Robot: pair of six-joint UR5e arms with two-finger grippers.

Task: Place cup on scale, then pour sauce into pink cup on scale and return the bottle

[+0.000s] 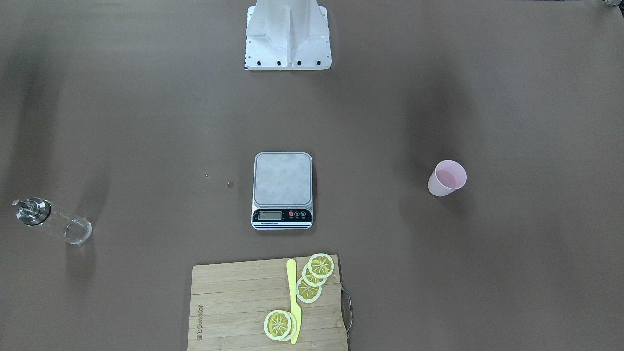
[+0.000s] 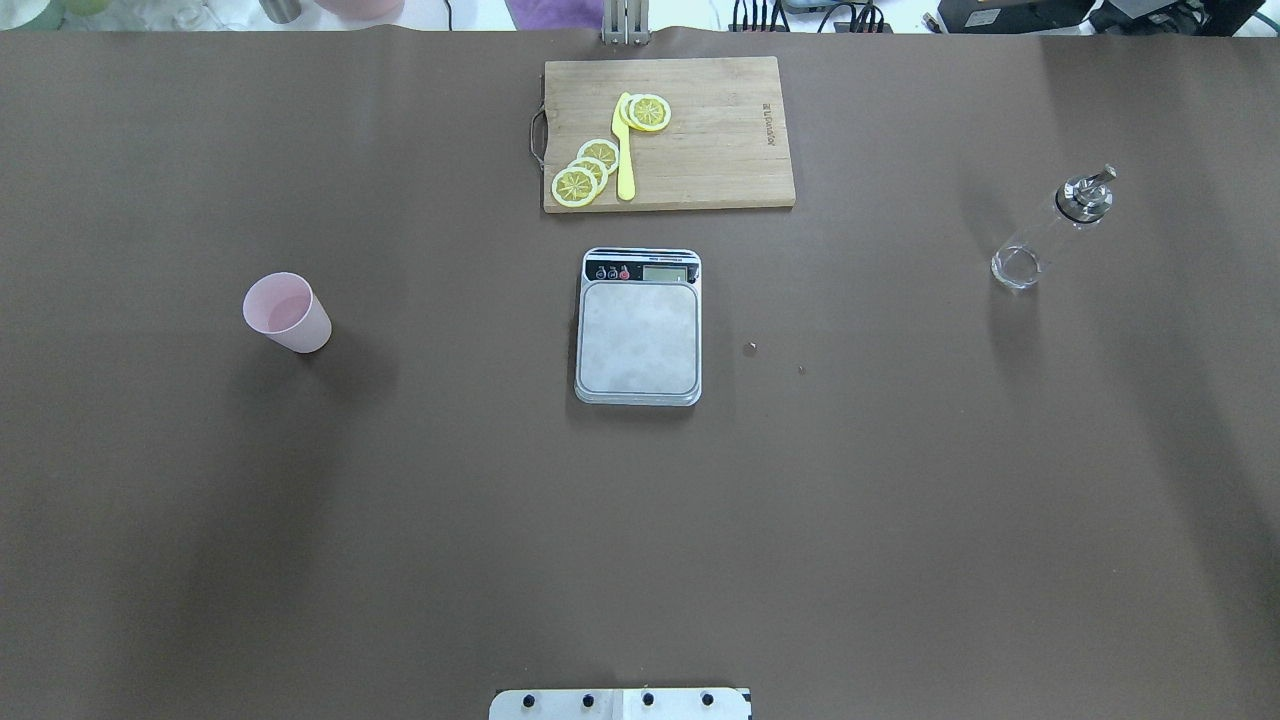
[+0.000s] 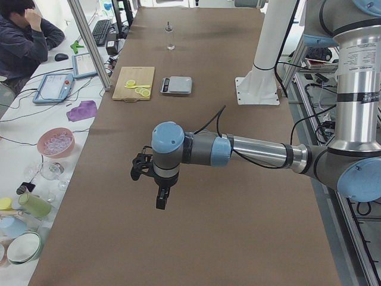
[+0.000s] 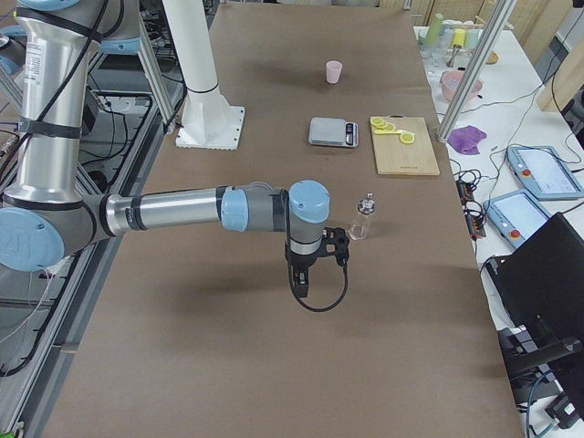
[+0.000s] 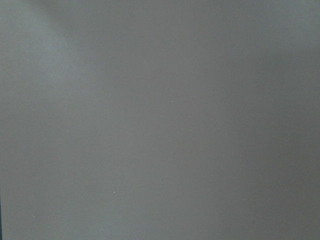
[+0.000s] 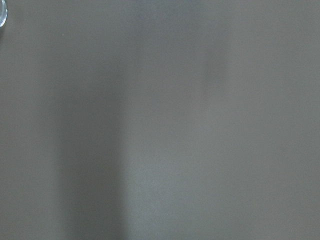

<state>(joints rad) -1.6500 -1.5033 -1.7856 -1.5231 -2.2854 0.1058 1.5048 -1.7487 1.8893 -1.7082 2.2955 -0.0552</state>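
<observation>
Counting in the front-facing view, you had one cup (image 1: 447, 178) upright at right, one scale (image 1: 282, 187) at centre and one bottle (image 1: 51, 222) at left, all well apart.

Overhead: the same three, mirrored.

Side views: left gripper (image 3: 161, 199) and right gripper (image 4: 301, 283) hung clear of everything; you could not tell whether they were spread or pressed together.

Wrist views: no cup.

Handling, as judged: the cup was probably light and squashy, so pinch its wall near the rim. The bottle was glass, slippery and fragile, so take it mid-body.

Silver arms (image 3: 257, 152), blue joint caps (image 3: 168, 138), black cables (image 3: 217, 119)

Upright cup (image 2: 287, 312), central scale (image 2: 638, 327), upright bottle (image 2: 1050, 232)
</observation>
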